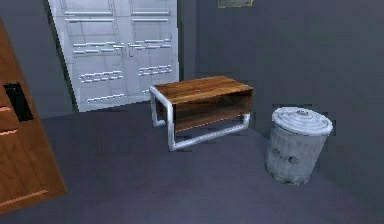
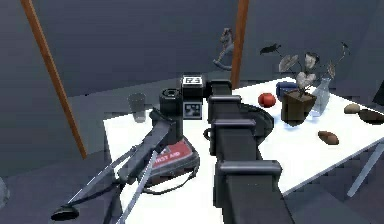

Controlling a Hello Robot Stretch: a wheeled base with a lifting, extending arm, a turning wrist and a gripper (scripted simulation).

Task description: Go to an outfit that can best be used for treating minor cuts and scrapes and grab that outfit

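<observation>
My end effector hangs low over the white surface, at a flat red pouch, probably the first-aid kit I want. The low reach suits a grab. I cannot tell its spread, or whether it holds anything.

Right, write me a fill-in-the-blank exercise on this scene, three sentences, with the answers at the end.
1. In the forward view, the double door is ____ in colour.
2. In the forward view, the lidded bin stands to the ____ of the wooden bench.
3. In the arm side view, the flat pouch lying on the white table is ____.
Missing words: white; right; red.
</observation>
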